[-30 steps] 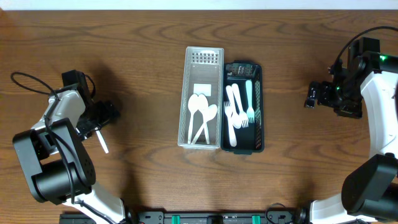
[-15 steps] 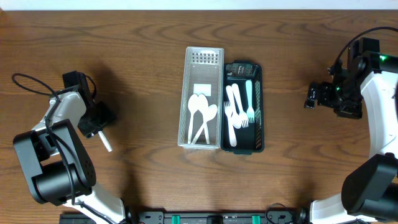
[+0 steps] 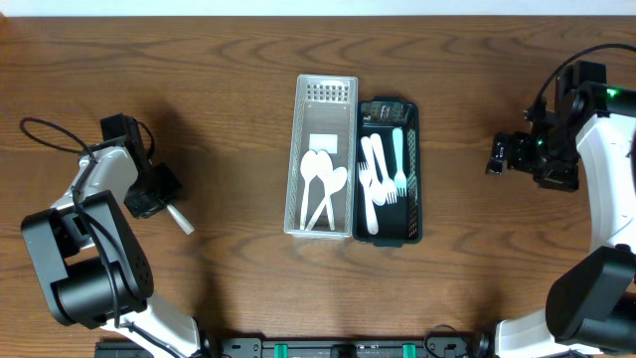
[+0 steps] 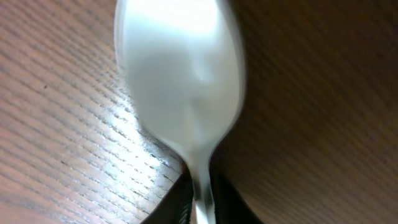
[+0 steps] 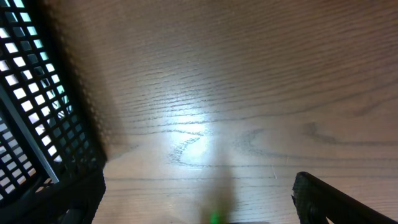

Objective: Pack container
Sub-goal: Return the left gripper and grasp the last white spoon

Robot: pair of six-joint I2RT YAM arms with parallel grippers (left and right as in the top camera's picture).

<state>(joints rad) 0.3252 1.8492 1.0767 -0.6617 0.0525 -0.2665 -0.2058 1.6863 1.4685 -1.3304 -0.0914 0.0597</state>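
Observation:
My left gripper (image 3: 162, 200) is shut on the handle of a white plastic spoon (image 3: 182, 220) at the table's left side. In the left wrist view the spoon (image 4: 180, 81) fills the frame bowl-up, with its thin neck pinched in my left gripper (image 4: 200, 202) just above the wood. At mid-table stand two containers side by side: a clear tray (image 3: 299, 149) holding white spoons (image 3: 320, 184) and a black basket (image 3: 415, 169) holding white forks (image 3: 378, 179). My right gripper (image 3: 494, 157) hangs open and empty at the far right, also seen as my right gripper (image 5: 199, 208) over bare wood.
The black basket's mesh wall (image 5: 31, 112) shows at the left edge of the right wrist view. A black cable (image 3: 45, 134) loops beside the left arm. The arm bases stand at the table's front corners.
My left gripper has shut on the spoon's handle. The spoon's free end has swung out to the right. The right arm has not moved.

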